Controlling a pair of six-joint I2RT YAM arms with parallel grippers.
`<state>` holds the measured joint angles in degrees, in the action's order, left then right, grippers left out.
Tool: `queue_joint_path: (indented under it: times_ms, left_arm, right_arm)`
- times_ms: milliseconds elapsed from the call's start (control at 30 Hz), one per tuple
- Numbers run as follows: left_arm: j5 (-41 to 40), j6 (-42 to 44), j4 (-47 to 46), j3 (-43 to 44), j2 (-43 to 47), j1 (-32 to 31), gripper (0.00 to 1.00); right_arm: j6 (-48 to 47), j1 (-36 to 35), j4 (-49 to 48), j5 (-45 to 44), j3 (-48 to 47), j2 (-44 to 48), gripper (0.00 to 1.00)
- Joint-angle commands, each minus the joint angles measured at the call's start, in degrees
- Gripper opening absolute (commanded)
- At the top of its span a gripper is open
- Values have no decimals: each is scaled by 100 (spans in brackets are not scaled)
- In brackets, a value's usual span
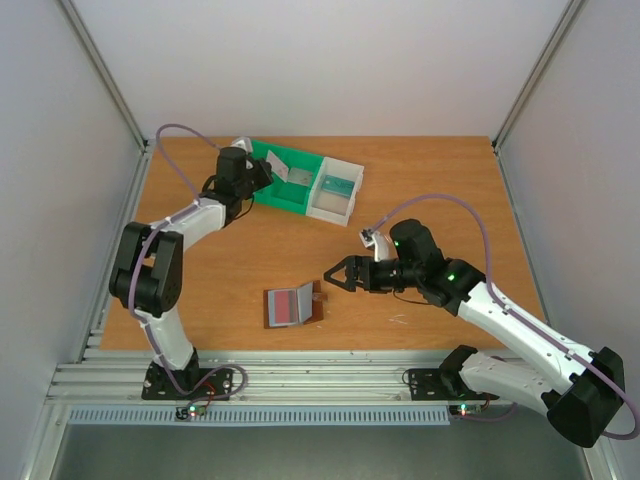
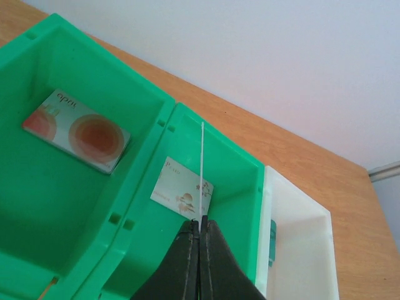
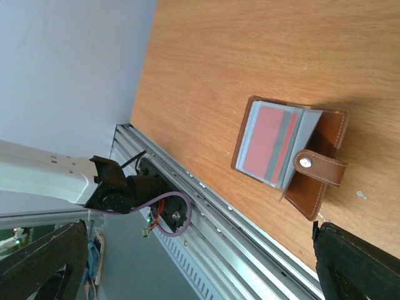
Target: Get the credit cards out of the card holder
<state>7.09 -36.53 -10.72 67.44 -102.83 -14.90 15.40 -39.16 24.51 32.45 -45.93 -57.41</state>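
Here, left fingers (image 2: pixel 184 265) clamped on a card (image 2: pixel 202 156) over green bin (image 2: pixel 237 206); right fingers (image 3: pixel 356 262) apart near card holder (image 3: pixel 328 187).

Left arm (image 1: pixel 150 265) extended and clamped, right arm (image 1: pixel 510 315) raised and open.
The left gripper (image 2: pixel 200 228) reaches far forward from a bent elbow, fingers pressed together on an edge-on credit card (image 2: pixel 202 165). The right gripper (image 1: pixel 333 274) points leftward, fingers (image 3: pixel 356 262) wide apart, holding nothing.

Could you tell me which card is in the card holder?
The red card, tucked in the open brown card holder; the others are in the bins or the left gripper.
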Motion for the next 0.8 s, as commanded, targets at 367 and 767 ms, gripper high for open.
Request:
queue_joint_path:
  times_ms: [367, 767]
  left_arm:
    - [-514, 500, -798, 1083, -1348, -238, 0]
    - [-585, 717, -638, 1558, -1770, -362, 0]
  right_arm:
    - [-454, 23, 1068, -630, -654, 178, 99]
    - [-485, 25, 1238, -845, -671, 203, 98]
